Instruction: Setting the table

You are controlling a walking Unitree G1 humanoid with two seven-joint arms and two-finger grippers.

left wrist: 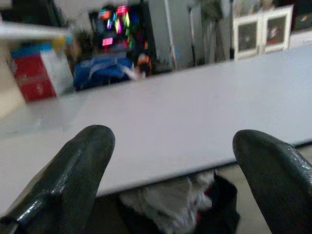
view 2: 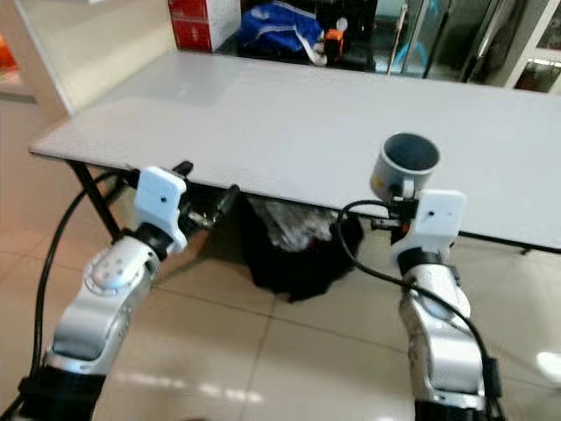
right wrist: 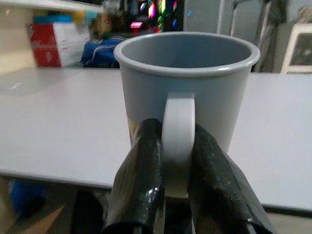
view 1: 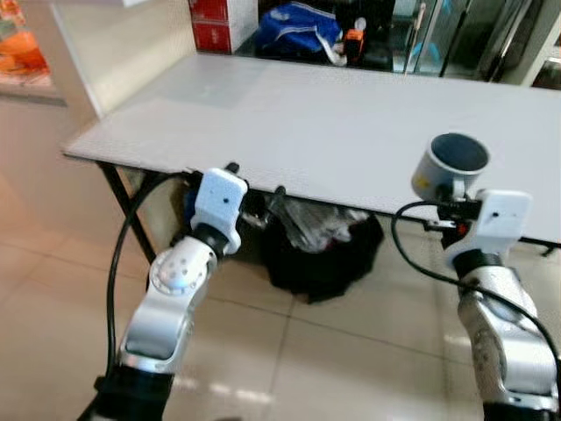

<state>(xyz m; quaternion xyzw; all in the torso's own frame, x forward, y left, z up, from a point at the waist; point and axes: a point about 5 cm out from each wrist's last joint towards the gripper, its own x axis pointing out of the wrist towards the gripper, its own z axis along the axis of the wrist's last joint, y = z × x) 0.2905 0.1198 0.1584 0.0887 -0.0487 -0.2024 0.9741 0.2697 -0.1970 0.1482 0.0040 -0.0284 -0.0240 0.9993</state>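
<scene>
Two fingers of my right gripper (right wrist: 178, 187) pinch the handle of a grey mug (right wrist: 187, 92), held upright just over the near edge of the tabletop (view 1: 307, 123). From the head, the mug (view 1: 451, 167) hangs above that edge; the wrist shows bare surface stretching beyond it. My left gripper (left wrist: 170, 165) is spread wide and holds nothing, level with the near edge. Under the tabletop sits a black bag (view 1: 320, 250).

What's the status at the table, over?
Right gripper shut on mug handle, upright, above near table edge. Left gripper open, holding nothing, at table edge. Black bag under table.
</scene>
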